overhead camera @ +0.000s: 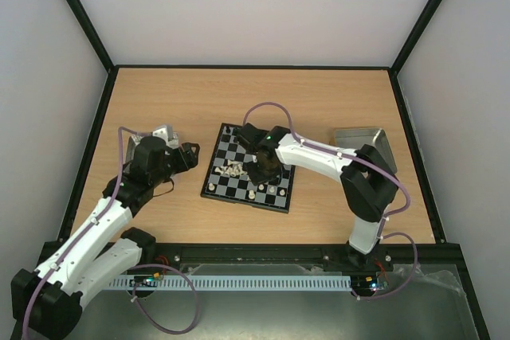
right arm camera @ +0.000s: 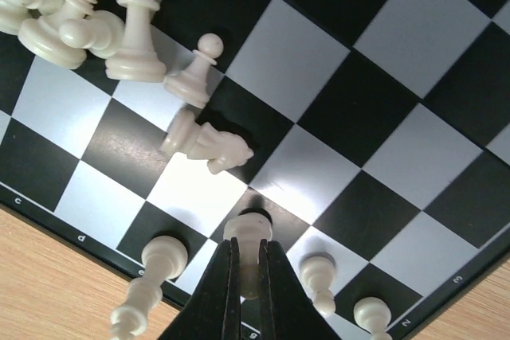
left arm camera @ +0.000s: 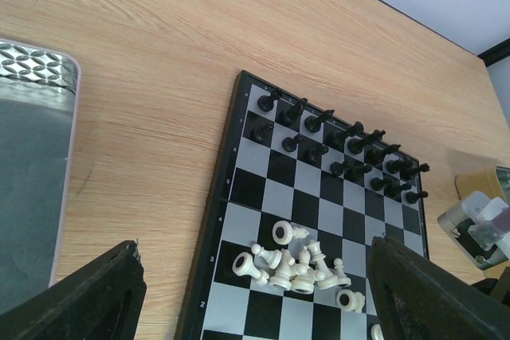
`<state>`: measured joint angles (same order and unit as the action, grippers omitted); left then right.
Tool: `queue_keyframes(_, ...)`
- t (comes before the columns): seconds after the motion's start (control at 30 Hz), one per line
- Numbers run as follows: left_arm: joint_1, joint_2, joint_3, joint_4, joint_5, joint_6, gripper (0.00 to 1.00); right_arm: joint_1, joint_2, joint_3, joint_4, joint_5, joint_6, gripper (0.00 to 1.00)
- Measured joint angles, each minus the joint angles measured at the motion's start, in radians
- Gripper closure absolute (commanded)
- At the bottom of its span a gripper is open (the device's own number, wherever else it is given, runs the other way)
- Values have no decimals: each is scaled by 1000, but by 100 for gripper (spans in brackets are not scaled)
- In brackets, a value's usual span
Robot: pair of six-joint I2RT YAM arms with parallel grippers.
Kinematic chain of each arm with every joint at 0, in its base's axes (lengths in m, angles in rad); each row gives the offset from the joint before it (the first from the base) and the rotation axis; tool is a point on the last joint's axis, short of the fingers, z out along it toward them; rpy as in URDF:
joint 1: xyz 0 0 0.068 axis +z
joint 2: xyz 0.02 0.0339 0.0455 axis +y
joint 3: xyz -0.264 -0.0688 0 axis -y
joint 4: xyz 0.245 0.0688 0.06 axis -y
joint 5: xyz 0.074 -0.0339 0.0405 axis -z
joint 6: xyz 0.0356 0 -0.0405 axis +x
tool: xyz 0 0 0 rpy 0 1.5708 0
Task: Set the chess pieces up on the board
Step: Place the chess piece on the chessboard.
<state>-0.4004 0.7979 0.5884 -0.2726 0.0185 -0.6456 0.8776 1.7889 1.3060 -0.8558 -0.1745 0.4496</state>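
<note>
Board (overhead camera: 239,189): lies mid-table (overhead camera: 159,101), slightly askew, between the two arms.
Black pieces (left arm camera: 343,149): stand in two rows along the board's far edge.
White pieces (left arm camera: 295,264): most sit in a loose heap on the near half of the board, several toppled on their sides.
Knight (right arm camera: 209,142): lies on its side, just apart from the heap, on the boundary of a black and a white square.
Placed pawns (right arm camera: 163,256): a couple stand upright in the second row from the board's near rim.
Right gripper (right arm camera: 249,276): over the second row from the near rim, fingers pinched on a white pawn (right arm camera: 249,232) (its base shows just past the fingertips).
Left gripper (overhead camera: 190,157): left of the board, above bare table, fingers spread wide with nothing between them.
Left tray (left arm camera: 32,165): metal, just beside the left gripper, well apart from the board.
Right tray (overhead camera: 362,139): metal, right of the board, behind the right arm.
</note>
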Motion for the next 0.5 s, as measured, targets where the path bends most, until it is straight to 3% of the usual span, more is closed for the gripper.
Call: queue_keyframes(0.5,25,-23,-18,2,15,19,21,19,100,77,-31,-67,-25,97)
